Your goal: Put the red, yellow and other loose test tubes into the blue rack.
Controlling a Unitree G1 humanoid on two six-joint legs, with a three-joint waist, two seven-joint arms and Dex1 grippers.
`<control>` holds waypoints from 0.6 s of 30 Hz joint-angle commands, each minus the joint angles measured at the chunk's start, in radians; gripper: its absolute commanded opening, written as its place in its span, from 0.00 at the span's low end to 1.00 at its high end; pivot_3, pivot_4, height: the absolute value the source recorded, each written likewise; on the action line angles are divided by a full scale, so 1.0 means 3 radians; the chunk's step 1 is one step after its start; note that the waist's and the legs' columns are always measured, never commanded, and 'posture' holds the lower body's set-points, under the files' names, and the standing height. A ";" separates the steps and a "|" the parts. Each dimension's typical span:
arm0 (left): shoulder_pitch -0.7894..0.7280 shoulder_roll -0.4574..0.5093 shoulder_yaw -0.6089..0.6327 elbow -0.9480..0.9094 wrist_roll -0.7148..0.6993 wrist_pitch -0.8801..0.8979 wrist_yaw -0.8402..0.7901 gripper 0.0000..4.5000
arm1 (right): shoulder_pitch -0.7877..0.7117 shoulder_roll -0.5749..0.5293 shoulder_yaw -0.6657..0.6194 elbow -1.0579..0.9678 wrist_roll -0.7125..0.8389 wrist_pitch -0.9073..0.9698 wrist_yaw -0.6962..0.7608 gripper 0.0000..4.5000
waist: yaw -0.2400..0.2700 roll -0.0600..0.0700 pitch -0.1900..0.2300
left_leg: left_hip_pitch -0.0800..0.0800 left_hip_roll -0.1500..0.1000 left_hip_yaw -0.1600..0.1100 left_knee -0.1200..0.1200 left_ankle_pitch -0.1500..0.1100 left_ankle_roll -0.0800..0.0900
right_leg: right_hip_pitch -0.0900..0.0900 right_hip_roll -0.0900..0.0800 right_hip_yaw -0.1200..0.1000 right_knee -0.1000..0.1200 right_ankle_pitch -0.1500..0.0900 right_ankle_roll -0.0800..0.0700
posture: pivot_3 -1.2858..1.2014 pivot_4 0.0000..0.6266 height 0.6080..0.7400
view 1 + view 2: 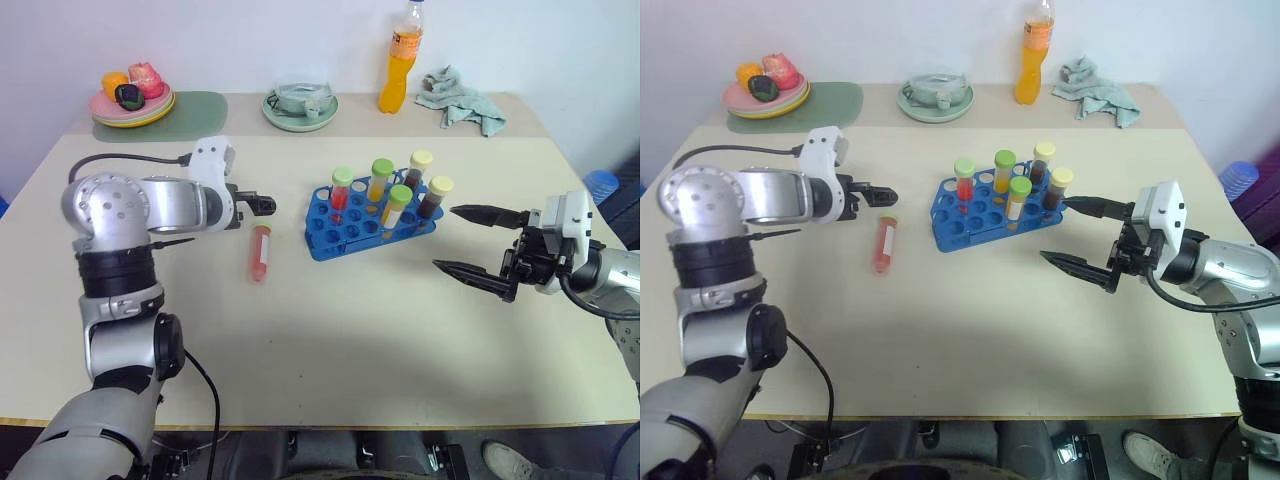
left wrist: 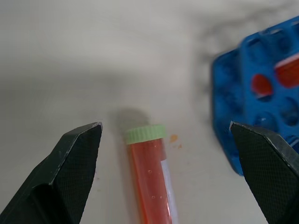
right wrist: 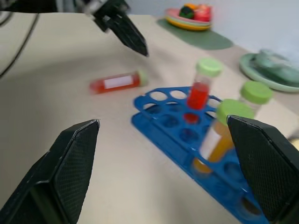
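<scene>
Red tube [image 1: 260, 252] lying left of centre beside blue rack [image 1: 330, 232]; light, smooth, probably rolls; grab mid-body. Left gripper [image 2: 170, 175] fingers spread, straddling it.

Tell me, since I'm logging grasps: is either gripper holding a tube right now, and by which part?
Nothing is held. The left gripper is open above the lying red test tube; the right gripper is open beside the blue rack.
</scene>
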 commanded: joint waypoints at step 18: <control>-0.1322 -0.0211 0.0363 0.2790 -0.0089 0.0027 0.1397 1.00 | -0.0096 0.0032 -0.0106 -0.0226 -0.0086 0.0091 -0.0026 0.99 | -0.0013 -0.0013 0.0007 | -0.0022 -0.0002 0.0001 0.0003 0.0013 -0.0023 | -0.0021 -0.0001 -0.0001 0.0002 0.0002 0.0003 | 0.52 0.24 1.00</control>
